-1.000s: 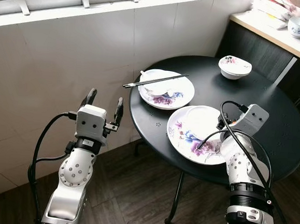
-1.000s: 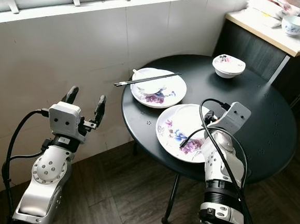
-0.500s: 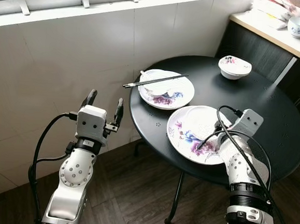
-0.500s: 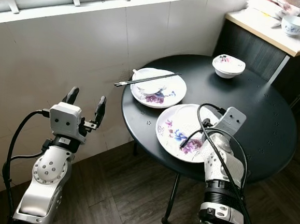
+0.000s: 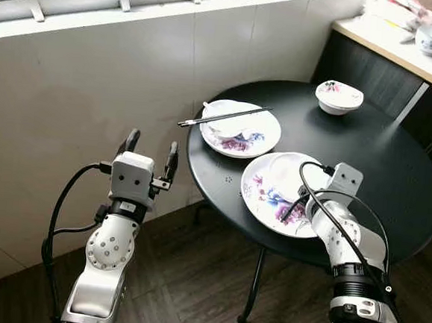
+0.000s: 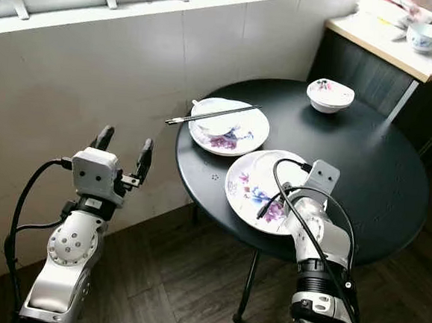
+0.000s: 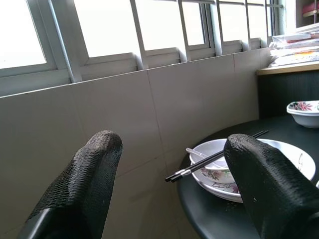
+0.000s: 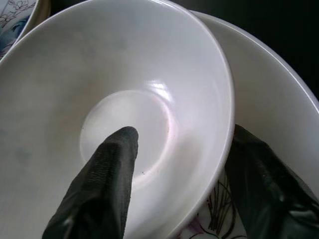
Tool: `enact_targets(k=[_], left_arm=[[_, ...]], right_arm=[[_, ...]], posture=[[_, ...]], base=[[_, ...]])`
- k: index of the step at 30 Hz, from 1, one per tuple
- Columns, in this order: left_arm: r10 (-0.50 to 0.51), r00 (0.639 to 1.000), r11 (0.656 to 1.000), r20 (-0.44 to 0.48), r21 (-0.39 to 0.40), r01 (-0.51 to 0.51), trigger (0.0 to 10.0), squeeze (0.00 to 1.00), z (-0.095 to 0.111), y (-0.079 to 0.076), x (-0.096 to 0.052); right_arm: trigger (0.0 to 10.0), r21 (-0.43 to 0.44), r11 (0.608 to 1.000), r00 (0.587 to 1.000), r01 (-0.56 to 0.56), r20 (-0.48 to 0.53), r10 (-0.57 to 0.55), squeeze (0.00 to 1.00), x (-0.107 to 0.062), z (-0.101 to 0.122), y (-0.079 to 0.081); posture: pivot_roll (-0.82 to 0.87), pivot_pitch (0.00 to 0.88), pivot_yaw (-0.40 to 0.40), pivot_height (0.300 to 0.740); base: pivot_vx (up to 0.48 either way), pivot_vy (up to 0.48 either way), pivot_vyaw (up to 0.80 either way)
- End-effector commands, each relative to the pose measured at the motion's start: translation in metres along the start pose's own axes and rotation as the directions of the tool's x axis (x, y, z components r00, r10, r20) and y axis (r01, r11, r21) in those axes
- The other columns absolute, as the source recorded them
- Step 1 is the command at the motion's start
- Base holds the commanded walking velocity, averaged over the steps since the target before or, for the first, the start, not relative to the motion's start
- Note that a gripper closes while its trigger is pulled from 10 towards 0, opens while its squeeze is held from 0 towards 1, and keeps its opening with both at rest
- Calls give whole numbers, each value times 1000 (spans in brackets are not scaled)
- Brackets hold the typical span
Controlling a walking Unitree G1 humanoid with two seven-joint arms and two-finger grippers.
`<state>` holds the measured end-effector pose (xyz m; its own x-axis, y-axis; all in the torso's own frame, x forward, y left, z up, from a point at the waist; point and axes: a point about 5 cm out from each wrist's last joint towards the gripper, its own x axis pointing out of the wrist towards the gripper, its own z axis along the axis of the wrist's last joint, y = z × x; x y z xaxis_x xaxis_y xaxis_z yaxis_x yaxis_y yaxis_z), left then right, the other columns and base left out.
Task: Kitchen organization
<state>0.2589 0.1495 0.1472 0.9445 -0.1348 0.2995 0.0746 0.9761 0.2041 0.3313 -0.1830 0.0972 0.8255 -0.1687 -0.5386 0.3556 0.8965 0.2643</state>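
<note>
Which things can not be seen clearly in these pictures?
- Right gripper: eye views, fingertips hidden behind its own wrist.
- Plain white bowl on the near flowered plate: right wrist view, cut off by edges.
- Small bowl on the far flowered plate: black chopsticks cross it, contents unclear.

The right gripper's fingers [image 8: 94, 194] straddle the white bowl [image 8: 89, 99] rim, its far side cut off.

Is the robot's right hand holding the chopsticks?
No, the chopsticks lie across the far plate, while the right hand straddles the rim of a white bowl.
</note>
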Motion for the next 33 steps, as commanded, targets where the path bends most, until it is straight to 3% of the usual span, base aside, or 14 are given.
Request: enact_targets(k=[1,9,15,23,27,29,32,33], left_arm=[[-2,1000,1000,-10,9,2,10000,0,-1,0,1],[2,1000,1000,-18,15,-1,10000,0,-2,1,1],[0,1000,1000,-22,18,0,10000,0,-2,1,1],[5,1000,1000,-25,23,-5,10000,0,-3,2,2],[6,1000,1000,-24,23,-6,10000,0,-3,2,2],[6,1000,1000,-24,24,-6,10000,0,-3,2,2],[11,1000,1000,-28,21,-10,10000,0,-3,3,2],[11,1000,1000,-28,21,-10,10000,0,-3,3,2]], right_arm=[[0,-4,1000,999,-20,-30,20,0,2,0,3],[0,8,999,999,-43,-24,43,0,1,1,5],[0,81,994,997,-72,6,72,0,-1,3,9],[0,222,954,970,-199,186,159,0,-12,25,20],[0,229,934,938,-273,278,206,0,-19,37,27],[0,189,930,910,-317,339,241,0,-25,45,33],[0,-75,944,844,-321,431,321,0,-35,55,42],[0,-75,944,844,-321,431,321,0,-35,55,42]], posture=[[18,11,-41,740],[18,15,-39,740],[16,19,-36,740],[19,20,-36,740],[17,20,-34,740],[17,20,-34,740],[17,20,-34,740],[17,20,-34,740]], base=[[0,0,0],[0,0,0],[0,0,0],[0,0,0],[0,0,0],[0,0,0],[0,0,267],[0,0,800]])
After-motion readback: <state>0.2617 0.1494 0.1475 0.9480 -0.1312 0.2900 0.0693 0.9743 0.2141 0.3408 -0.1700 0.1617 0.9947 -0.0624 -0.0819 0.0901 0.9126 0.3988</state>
